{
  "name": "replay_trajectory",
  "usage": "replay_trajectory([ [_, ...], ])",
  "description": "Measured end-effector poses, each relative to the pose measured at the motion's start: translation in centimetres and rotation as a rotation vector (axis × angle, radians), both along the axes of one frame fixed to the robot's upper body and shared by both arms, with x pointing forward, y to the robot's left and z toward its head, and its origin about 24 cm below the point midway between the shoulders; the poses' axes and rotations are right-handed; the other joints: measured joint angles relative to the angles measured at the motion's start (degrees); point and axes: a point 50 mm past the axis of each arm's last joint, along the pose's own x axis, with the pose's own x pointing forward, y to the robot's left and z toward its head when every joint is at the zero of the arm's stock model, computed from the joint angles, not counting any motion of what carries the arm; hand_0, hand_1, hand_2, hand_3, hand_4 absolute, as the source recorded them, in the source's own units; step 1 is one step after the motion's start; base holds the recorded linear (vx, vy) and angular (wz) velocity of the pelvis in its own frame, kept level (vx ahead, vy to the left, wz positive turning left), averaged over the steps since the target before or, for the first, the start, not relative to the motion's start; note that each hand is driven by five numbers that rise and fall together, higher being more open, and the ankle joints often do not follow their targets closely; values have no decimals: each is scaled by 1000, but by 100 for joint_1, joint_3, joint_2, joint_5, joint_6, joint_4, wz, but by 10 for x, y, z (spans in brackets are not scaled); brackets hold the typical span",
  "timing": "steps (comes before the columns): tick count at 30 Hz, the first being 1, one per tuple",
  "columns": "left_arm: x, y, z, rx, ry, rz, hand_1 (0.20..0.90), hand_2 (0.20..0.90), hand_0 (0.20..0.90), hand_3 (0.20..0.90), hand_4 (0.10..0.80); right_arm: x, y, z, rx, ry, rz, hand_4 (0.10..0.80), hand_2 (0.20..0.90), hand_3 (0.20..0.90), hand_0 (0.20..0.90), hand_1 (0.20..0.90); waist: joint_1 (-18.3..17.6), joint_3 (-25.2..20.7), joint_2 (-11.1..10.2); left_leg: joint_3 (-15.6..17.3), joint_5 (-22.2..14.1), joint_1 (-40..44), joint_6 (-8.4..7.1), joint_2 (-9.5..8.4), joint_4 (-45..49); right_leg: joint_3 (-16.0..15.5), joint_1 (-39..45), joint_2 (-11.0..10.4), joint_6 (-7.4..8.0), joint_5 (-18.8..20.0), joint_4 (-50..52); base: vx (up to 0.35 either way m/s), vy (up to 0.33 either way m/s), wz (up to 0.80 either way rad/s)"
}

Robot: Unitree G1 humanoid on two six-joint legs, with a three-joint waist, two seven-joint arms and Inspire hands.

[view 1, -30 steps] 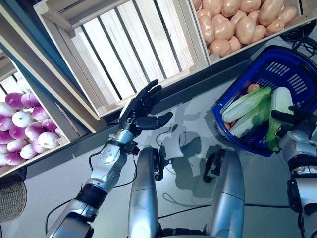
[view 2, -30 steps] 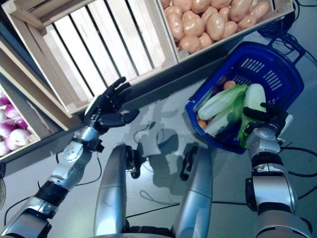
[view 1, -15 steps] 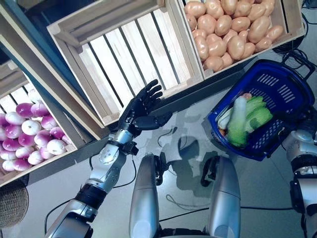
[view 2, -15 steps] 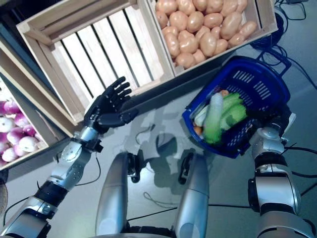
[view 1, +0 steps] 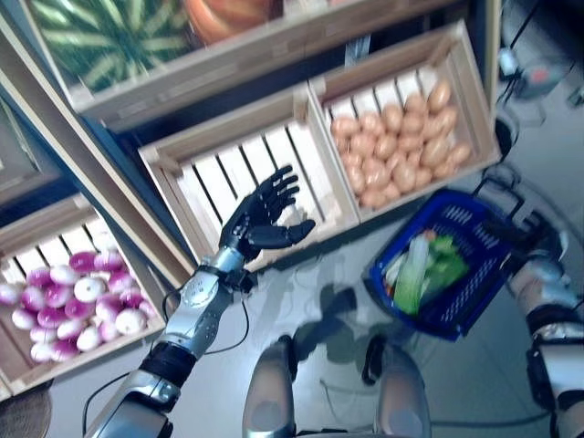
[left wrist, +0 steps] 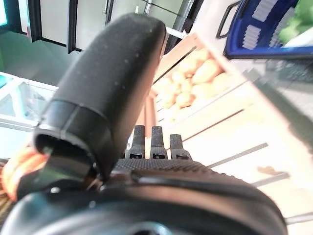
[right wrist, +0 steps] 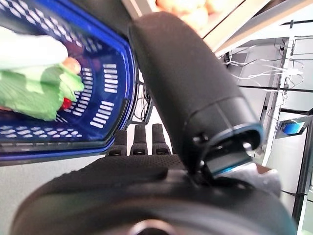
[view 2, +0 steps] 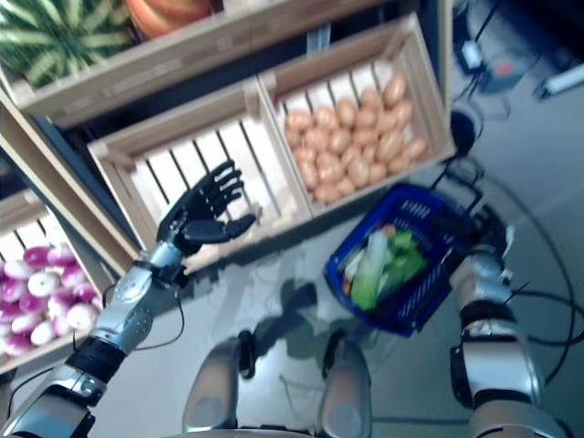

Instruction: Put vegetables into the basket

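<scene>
I am looking down at a grey floor (view 1: 474, 365); a blue basket (view 1: 474, 306) holding greens is sitting on it at about four o'clock. Wooden crates are lining the shelf at floor level: an empty crate (view 1: 251, 178) at twelve, a potato crate (view 1: 406, 137) at two, a purple-and-white onion crate (view 1: 68, 297) at nine.

Even, bright light with a cool bluish tone fills the scene. Both head views are smeared by motion blur, worst at the far right. Soft dark shadows fall on the glossy floor (view 1: 319, 301), which reflects faintly. In the wrist views the near hands are out of focus, and bright patches wash out.
</scene>
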Motion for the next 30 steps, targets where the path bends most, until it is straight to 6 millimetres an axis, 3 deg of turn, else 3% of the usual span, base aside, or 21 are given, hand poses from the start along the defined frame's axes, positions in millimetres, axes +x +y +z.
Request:
replay_trajectory([
  [3, -7, 0, -13, 46, 39, -4, 900, 900, 900, 900, 800, -14, 24, -34, 50, 63, 79, 800, 900, 900, 900, 900, -16, -379, -91, 104, 267, 544, -18, -21, -784, -68, 507, 153, 43, 263, -766, 190, 44, -8],
  [5, -16, -2, -31, 52, 103, -12, 900, 900, 900, 900, 800, -29, 37, -59, 90, 107, 124, 800, 900, 900, 900, 900, -28, -669, -90, 125, 422, 926, -25, -75, -1329, -86, 846, 240, 88, 427, -1272, 215, 77, -12],
  [7, -43, 4, -72, 59, 252, 11, 900, 900, 900, 900, 800, -62, 64, -94, 158, 159, 206, 800, 900, 900, 900, 900, -109, -1101, -50, 141, 548, 1452, -28, -122, -1968, -57, 1327, 361, 180, 620, -1899, 180, 74, -15],
  [11, -85, 18, -133, 146, 523, 76, 900, 900, 900, 900, 800, -106, 97, -132, 266, 253, 328, 800, 900, 900, 900, 900, -191, -1436, -60, 225, 701, 1876, 14, -203, -2559, -21, 1739, 420, 281, 882, -2604, 108, 35, -9],
  [16, -123, 27, -171, 200, 712, 136, 900, 900, 900, 900, 800, -128, 119, -150, 339, 306, 374, 800, 900, 900, 900, 900, -217, -1588, -151, 285, 832, 2103, 58, -304, -2922, 45, 2088, 447, 352, 1231, -3319, 67, 28, -5],
  [22, -166, 27, -204, 308, 881, 128, 900, 900, 900, 900, 800, -144, 152, -166, 430, 363, 463, 800, 900, 900, 900, 900, -350, -1900, -265, 312, 888, 2219, 63, -335, -3068, 104, 2158, 456, 361, 1287, -3444, 60, 35, -4],
  [30, -205, -2, -230, 369, 1023, 54, 900, 900, 900, 900, 800, -193, 163, -197, 489, 584, 426, 800, 900, 900, 900, 900, -358, -2083, -28, 257, 905, 2233, 85, -358, -3070, 115, 2180, 437, 366, 1313, -3450, 42, 43, 0],
])
